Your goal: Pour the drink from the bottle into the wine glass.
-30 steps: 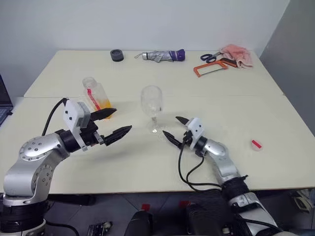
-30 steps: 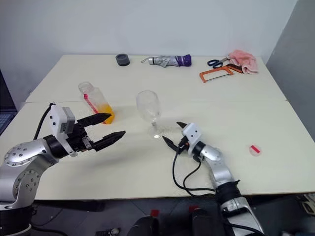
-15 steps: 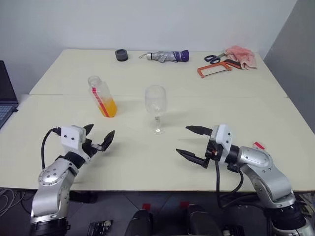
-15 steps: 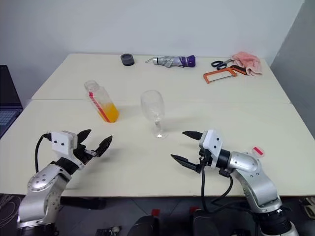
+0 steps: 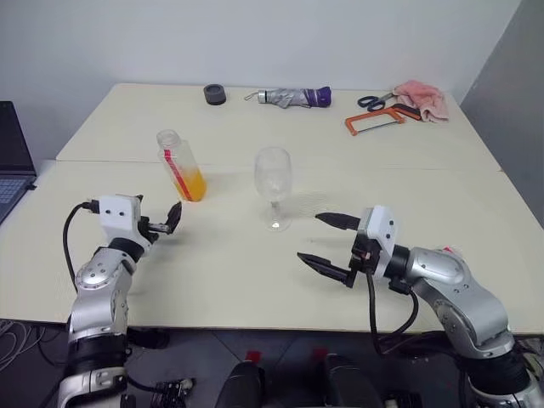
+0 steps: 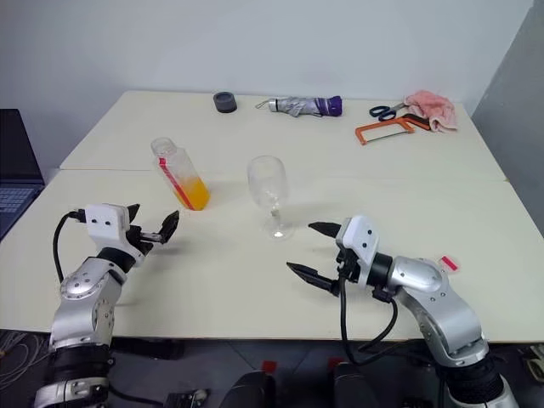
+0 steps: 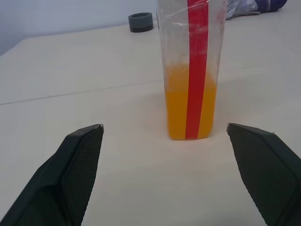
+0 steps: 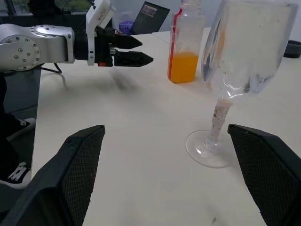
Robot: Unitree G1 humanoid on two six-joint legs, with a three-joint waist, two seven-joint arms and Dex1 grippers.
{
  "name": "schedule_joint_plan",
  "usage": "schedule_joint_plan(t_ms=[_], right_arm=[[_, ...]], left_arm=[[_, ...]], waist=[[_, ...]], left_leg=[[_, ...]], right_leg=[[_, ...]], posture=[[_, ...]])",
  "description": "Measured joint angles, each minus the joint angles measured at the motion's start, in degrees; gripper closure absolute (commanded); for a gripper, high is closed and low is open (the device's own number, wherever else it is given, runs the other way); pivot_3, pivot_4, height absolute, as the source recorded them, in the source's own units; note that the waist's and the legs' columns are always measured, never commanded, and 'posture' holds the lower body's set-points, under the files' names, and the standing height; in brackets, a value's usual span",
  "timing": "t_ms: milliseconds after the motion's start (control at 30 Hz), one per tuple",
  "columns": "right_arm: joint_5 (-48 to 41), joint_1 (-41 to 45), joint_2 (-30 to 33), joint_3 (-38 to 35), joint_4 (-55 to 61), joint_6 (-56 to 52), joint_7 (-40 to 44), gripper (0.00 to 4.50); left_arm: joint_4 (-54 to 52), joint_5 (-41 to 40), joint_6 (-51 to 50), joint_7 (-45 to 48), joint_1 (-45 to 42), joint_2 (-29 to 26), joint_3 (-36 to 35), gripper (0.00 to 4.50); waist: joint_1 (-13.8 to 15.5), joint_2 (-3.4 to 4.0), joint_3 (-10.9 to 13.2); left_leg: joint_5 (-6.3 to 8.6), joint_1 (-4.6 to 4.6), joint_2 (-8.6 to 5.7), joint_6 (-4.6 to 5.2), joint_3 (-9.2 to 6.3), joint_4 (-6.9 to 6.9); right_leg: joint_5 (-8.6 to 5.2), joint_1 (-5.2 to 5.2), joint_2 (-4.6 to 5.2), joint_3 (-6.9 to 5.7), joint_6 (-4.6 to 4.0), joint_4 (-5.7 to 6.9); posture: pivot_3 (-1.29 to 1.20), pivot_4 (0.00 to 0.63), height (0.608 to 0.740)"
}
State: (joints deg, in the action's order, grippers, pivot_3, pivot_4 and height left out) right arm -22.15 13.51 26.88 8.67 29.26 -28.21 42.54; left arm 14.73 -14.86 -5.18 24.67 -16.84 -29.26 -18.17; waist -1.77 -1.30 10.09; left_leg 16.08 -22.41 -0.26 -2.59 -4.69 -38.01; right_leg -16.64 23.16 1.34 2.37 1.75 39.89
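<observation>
The left gripper (image 5: 168, 221) is wide open and empty near the bottle (image 5: 180, 166). A bump might tip it and spill the drink (image 7: 190, 106). The right gripper (image 5: 325, 241), also open and empty, could maybe knock the wine glass (image 5: 274, 187).

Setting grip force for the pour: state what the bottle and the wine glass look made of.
The bottle: probably thin clear plastic, glossy; its flat squarish walls show the orange drink through them, and a red strip runs down one side.
The wine glass: looks like clear glass, though clear plastic cannot be ruled out; smooth shiny bowl with faint droplets or smears, a thin stem and a flat foot.
</observation>
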Motion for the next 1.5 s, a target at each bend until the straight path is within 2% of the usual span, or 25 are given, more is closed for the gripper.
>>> schedule_joint_plan(t_ms=[400,933,1033,1233,1267,1500], right_arm=[[0.08,1.64,-0.26,0.96,0.13,-0.87,-0.79,0.04],[0.65,2.77,-0.3,1.61,0.19,-0.81,-1.31,0.04],[0.73,2.71,-0.43,1.83,0.2,-0.21,-1.35,0.0],[1.41,0.98,-0.44,2.49,0.2,1.09,-1.38,0.0],[1.49,0.87,-0.44,2.64,0.2,1.35,-1.38,0.0],[1.77,0.32,-0.64,2.66,0.2,2.86,-1.39,0.0]], left_arm=[[12.55,0.8,2.31,6.96,-9.72,-1.5,2.98,0.0],[28.58,2.98,8.22,8.99,-20.88,-1.85,4.42,0.0],[31.72,3.05,9.32,9.93,-24.01,-1.86,4.44,0.55],[36.9,3.43,11.8,11.14,-27.33,-1.9,4.44,2.51],[37.63,3.51,12.08,11.29,-27.74,-1.9,4.44,2.72],[38.87,3.55,13.15,12.28,-28.21,-1.89,4.44,2.84]], waist=[[-0.07,0.0,0.0],[-0.06,-0.02,0.0],[-0.06,-0.03,0.01],[-0.16,-0.04,0.01],[-0.15,-0.04,0.01],[-0.12,-0.04,0.01]], left_leg=[[0.0,-0.01,-0.05,0.0,-0.01,-0.01],[0.0,-0.07,-0.11,0.0,-0.04,-0.05],[0.0,-0.1,-0.15,0.0,-0.06,-0.07],[0.0,-0.09,-0.15,0.0,-0.04,-0.07],[0.0,-0.09,-0.15,0.0,-0.05,-0.07],[0.0,-0.1,-0.15,0.0,-0.06,-0.07]], right_leg=[[0.0,0.02,-0.01,-0.02,0.0,0.01],[0.0,0.04,-0.02,-0.06,0.0,0.01],[0.0,0.04,-0.02,-0.09,0.0,0.01],[0.0,0.06,-0.04,-0.08,0.0,0.02],[0.0,0.06,-0.04,-0.08,0.0,0.02],[0.0,0.06,-0.04,-0.08,0.0,0.02]], posture=[[0.0,0.15,0.74],[0.0,0.15,0.74],[0.0,0.15,0.74],[0.0,0.15,0.74],[0.0,0.15,0.74],[0.0,0.15,0.74]])
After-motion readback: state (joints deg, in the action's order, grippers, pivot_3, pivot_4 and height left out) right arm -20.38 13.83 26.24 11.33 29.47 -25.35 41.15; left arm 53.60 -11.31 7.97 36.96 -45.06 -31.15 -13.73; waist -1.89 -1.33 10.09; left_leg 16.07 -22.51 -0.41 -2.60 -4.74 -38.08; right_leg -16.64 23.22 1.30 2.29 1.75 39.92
